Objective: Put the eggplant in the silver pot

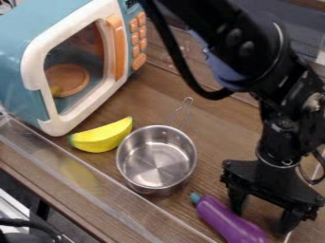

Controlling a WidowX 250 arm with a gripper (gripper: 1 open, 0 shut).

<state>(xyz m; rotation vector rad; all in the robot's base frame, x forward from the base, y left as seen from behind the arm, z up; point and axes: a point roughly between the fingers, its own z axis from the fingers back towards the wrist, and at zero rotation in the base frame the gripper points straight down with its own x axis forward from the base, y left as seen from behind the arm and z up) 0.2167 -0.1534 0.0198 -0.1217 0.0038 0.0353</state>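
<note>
The purple eggplant (230,220) lies on the wooden table near the front edge, its greenish stem end toward the silver pot. The silver pot (158,158) stands empty just left of it, its thin wire handle sticking up behind. My gripper (269,206) points straight down just behind and to the right of the eggplant, open, with its black fingers (237,197) spread to either side. Nothing is held between them.
A blue and white toy microwave (76,57) fills the back left, its door window showing an orange item inside. A yellow banana-shaped toy (102,136) lies just left of the pot. The table's front edge (89,195) runs close below the pot.
</note>
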